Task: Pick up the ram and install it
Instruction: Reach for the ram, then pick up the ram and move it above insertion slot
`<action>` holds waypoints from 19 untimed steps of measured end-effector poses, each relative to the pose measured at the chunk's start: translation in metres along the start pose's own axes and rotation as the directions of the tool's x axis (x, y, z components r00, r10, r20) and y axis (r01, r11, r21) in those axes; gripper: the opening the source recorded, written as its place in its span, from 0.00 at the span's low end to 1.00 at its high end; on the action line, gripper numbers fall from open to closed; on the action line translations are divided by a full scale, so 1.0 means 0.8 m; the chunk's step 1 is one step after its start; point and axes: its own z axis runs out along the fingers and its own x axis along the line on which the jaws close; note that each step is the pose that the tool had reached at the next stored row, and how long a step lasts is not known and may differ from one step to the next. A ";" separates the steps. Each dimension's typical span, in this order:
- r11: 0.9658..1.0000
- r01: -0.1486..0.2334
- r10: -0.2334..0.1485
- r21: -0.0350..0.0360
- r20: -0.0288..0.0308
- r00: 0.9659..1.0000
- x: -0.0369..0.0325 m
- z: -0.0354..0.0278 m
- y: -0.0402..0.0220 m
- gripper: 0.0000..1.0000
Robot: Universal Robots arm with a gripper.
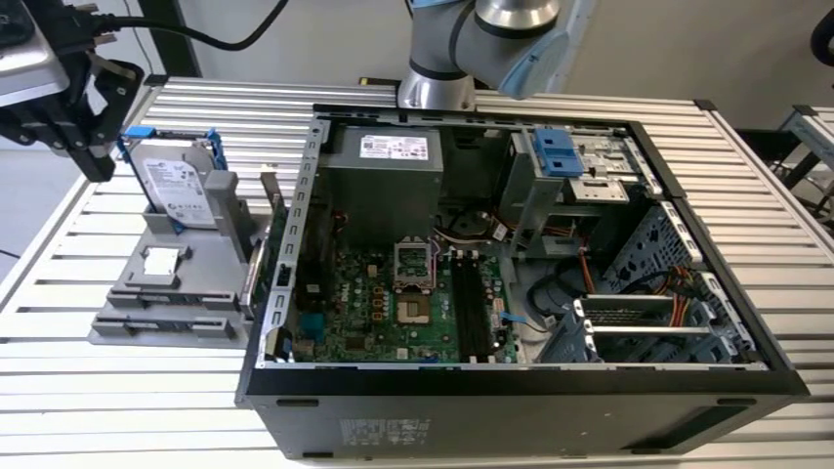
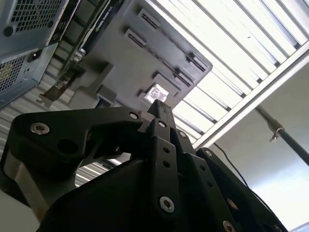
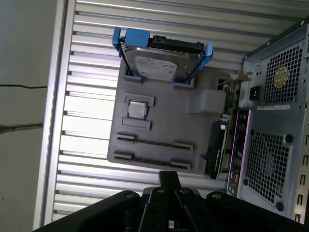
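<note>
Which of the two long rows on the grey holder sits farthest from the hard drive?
The row on the outer edge of the grey holder; the other row lies between it and the hard drive.

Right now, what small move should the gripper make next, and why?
Probably open the gripper: it looks shut and empty, and it hovers near the grey holder, where the ram seems to sit on edge in a slot.
</note>
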 end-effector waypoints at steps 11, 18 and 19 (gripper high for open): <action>0.990 0.141 -0.141 0.001 -0.007 0.990 0.0000 -0.0007 0.0001 0.00; 0.972 0.236 -0.236 0.000 -0.012 0.972 0.0000 -0.0014 0.0001 0.00; 0.968 0.251 -0.251 0.000 -0.013 0.968 -0.0001 -0.0015 0.0001 0.00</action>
